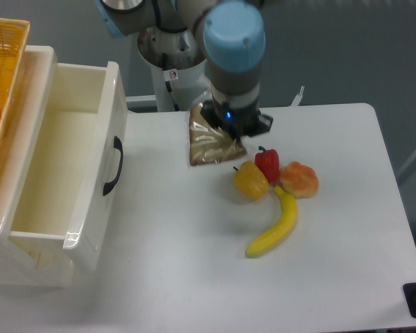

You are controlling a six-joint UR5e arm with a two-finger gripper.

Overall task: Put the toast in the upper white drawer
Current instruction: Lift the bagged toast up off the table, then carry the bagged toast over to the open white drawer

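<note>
The toast [209,144], a brown slice in crinkly clear plastic, hangs in the air above the table's back middle. My gripper [230,127] is shut on its right edge, with the black gripper body covering most of the fingers. The upper white drawer [64,173] stands pulled open at the left, its black handle [113,166] facing the table, and its inside looks bare. The toast is well to the right of the drawer.
A yellow pepper [251,180], a red pepper [267,164], an orange-tan bun-like fruit [299,179] and a banana [274,230] lie grouped right of centre. An orange wicker basket [0,76] sits on the cabinet top at the far left.
</note>
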